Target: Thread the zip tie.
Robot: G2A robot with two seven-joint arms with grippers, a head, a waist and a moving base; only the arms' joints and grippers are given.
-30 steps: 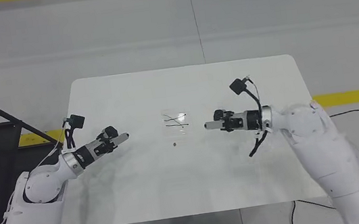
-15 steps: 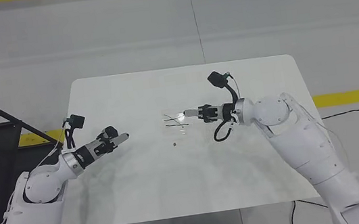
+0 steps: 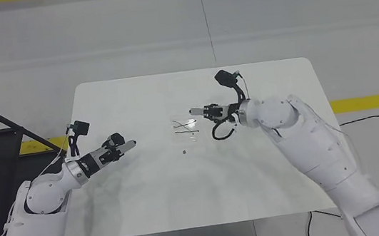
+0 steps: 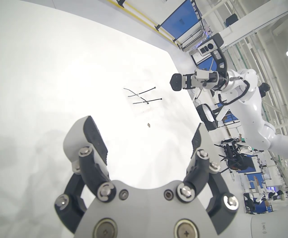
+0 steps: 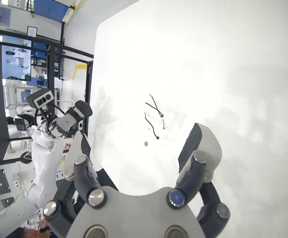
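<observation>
While the table (image 3: 136, 96) carries everything, both tools hang over it: left gripper (image 3: 131, 145) fingers spread, empty, well apart from ties; right gripper (image 3: 194, 111) spread, empty, just beside the zip ties (image 3: 185, 125), roughly three, crossed mid-table. One brown speck (image 3: 183, 150) nearby.

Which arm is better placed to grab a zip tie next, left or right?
Right. The right gripper is open and close to the zip ties; the left gripper, also open, is clearly farther from them.

Thin black zip ties (image 3: 185, 125) lie flat near the middle of the white table (image 3: 149, 195). They cross one another, each an open strand.
</observation>
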